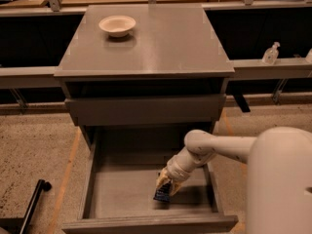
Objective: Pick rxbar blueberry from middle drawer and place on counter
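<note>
The middle drawer (pixel 146 223) stands pulled out at the bottom of the cabinet. The rxbar blueberry (pixel 161 196), a small dark bar, is tilted on end near the drawer's front right. My gripper (pixel 164 188) reaches down into the drawer from the right. Its pale fingers (pixel 163 179) are closed on the bar's upper end, with the bar's lower end just off the drawer floor. The grey-brown counter (pixel 161 43) lies above, on top of the cabinet.
A cream bowl (pixel 117 25) sits at the counter's back left. The closed upper drawer front (pixel 146 109) overhangs the open drawer. My arm's large white body (pixel 280 184) fills the lower right. A black rod (pixel 32 204) lies on the floor at left. A pump bottle (pixel 270 53) stands on the right ledge.
</note>
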`<move>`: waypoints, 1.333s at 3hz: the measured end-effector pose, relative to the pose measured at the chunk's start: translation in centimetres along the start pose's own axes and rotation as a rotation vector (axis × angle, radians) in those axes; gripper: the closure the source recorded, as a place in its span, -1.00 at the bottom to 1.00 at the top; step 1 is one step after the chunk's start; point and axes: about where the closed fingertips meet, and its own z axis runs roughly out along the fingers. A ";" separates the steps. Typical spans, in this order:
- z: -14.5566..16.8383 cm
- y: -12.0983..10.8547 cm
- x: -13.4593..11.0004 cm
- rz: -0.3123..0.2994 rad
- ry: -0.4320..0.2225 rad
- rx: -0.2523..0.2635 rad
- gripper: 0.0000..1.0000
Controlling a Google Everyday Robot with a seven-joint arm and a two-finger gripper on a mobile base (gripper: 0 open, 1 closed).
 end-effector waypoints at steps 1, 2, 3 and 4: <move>-3.0 1.1 1.7 -0.085 -0.032 -0.121 1.00; -5.9 1.9 3.2 -0.160 -0.051 -0.232 1.00; -10.7 2.9 5.2 -0.271 -0.086 -0.311 1.00; -17.8 4.4 7.6 -0.401 -0.154 -0.332 1.00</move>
